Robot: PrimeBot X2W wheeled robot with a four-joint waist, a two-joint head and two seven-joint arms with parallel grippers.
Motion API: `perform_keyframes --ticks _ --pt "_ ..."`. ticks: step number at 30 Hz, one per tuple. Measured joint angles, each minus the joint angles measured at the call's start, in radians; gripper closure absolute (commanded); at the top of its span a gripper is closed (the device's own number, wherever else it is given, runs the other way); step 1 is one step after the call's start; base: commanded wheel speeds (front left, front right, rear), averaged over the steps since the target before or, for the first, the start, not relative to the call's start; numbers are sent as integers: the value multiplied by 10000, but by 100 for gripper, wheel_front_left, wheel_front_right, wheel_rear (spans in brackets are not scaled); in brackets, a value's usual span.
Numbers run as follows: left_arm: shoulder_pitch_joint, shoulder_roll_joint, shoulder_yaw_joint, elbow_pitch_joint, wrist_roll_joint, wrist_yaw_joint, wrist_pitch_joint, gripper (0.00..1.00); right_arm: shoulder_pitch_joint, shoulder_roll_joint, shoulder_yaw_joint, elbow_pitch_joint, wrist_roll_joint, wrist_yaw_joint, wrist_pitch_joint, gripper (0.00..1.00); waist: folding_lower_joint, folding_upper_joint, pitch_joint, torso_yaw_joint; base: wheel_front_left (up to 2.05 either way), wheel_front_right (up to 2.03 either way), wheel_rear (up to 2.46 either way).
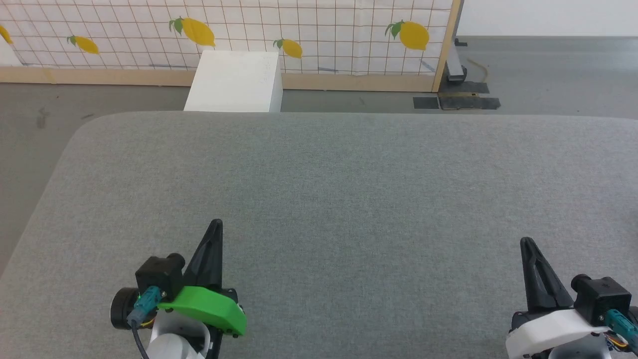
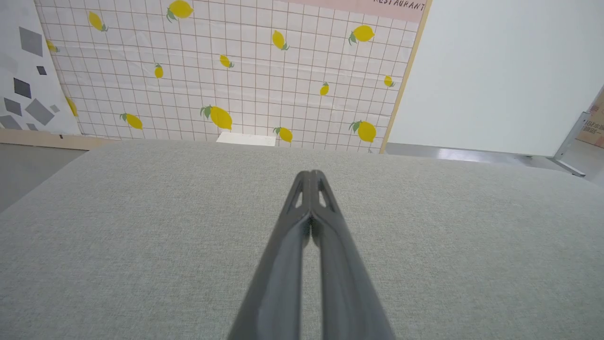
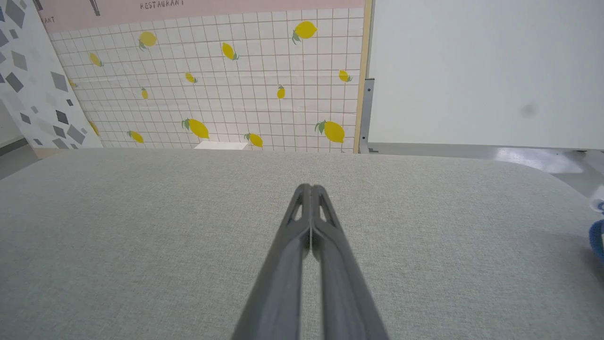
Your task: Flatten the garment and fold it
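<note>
A small strip of bright blue cloth with a bit of white, the garment (image 3: 597, 238), pokes in at the far right edge of the right wrist view; the bulk of it is out of view. My left gripper (image 1: 216, 224) is held well above the grey table (image 1: 349, 189) at the lower left of the head view, fingers pressed together with nothing between them. In its own wrist view the left gripper (image 2: 310, 174) is shut. My right gripper (image 1: 526, 241) sits at the lower right, also shut and empty, as the right wrist view of the right gripper (image 3: 310, 187) confirms.
A white box (image 1: 234, 82) stands on the floor beyond the table's far edge. Behind it is a lemon-print panel (image 1: 299, 30) with a wooden frame. Grey floor lies left of the table's rounded corner and at the far right.
</note>
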State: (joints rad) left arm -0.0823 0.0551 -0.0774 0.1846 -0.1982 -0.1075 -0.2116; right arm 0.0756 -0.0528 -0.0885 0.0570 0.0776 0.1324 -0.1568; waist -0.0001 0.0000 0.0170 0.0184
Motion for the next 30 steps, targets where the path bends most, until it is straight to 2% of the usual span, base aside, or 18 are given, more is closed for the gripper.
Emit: perform_keyframes --ticks 30 --pt "204 -2 249 -583 604 311 669 100 -151 0 284 -157 -192 0 518 100 0 0 -56 -61 0 0 0"
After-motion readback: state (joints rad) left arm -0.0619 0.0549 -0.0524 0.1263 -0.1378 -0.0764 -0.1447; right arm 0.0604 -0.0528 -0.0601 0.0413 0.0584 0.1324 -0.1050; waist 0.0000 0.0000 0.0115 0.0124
